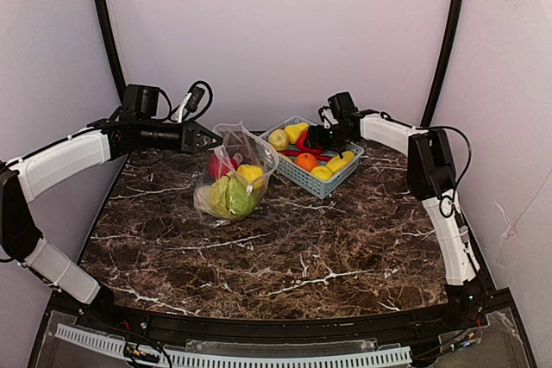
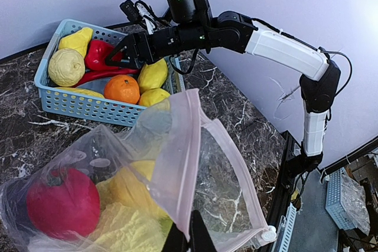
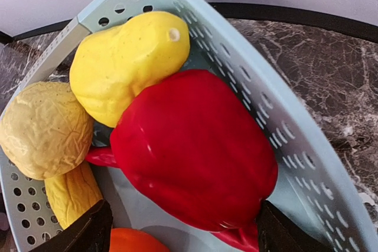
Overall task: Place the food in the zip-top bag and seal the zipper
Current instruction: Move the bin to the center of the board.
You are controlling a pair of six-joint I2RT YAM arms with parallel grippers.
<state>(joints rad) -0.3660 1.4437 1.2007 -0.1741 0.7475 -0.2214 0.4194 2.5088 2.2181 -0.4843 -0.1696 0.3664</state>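
From above, the zip-top bag (image 1: 246, 142) slumps on the marble table (image 1: 345, 247) at about 11 o'clock from the table's middle, with its mouth lifted toward 10 o'clock. The left gripper (image 2: 189, 239) is pinched tight on the mouth edge, right on the pale pink zipper (image 2: 195, 146), so one lip is held up and the mouth gapes. Inside the bag lie a red fruit (image 2: 62, 203), a yellow piece (image 2: 127, 187) and the leafy yellow-green cabbage (image 2: 127, 234). The light blue basket (image 2: 88, 107) sits just beside the bag, at about 1 o'clock from the table's middle. The right gripper (image 3: 183, 213) reaches down into it with its jaws spread wide, one finger on each side of the red pepper (image 3: 195, 146) and not clamped on it. In the right wrist view, a pear-shaped yellow fruit (image 3: 127, 66) lies at 11 o'clock from that pepper. A wrinkled pale yellow ball (image 3: 41, 128) lies at 9 o'clock and an orange (image 3: 133, 241) at 7 o'clock.
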